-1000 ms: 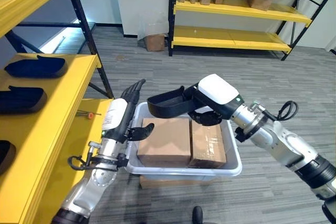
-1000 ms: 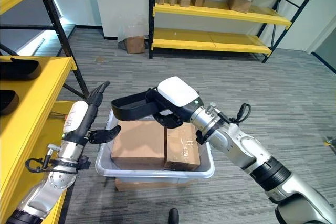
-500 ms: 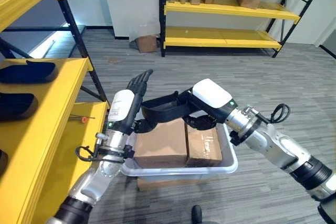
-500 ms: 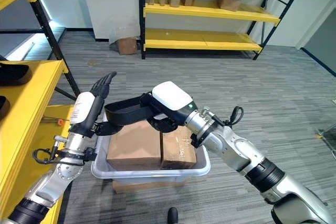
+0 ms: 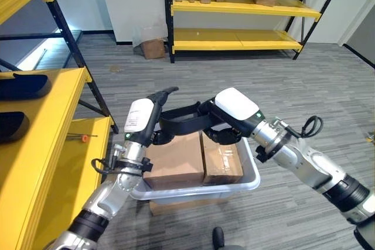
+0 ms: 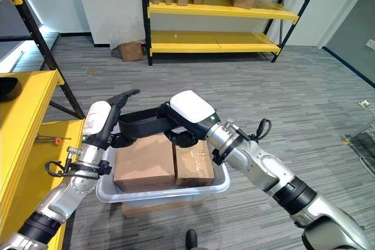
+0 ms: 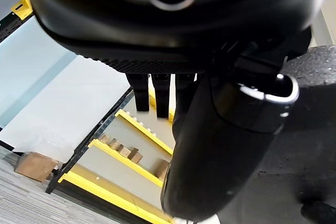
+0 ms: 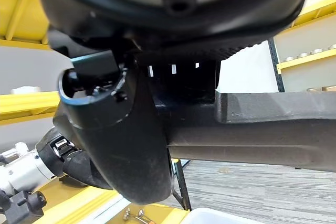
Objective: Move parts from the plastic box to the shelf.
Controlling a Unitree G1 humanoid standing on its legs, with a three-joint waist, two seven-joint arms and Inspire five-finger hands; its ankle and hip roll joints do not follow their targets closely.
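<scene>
Part [image 5: 181, 122] gripped in right hand [image 5: 225, 122], left hand [image 5: 146, 122] closing on it.

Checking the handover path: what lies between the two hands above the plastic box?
A long black curved part spans from the right hand to the left hand, above the cardboard boxes, in the left eye view.
</scene>
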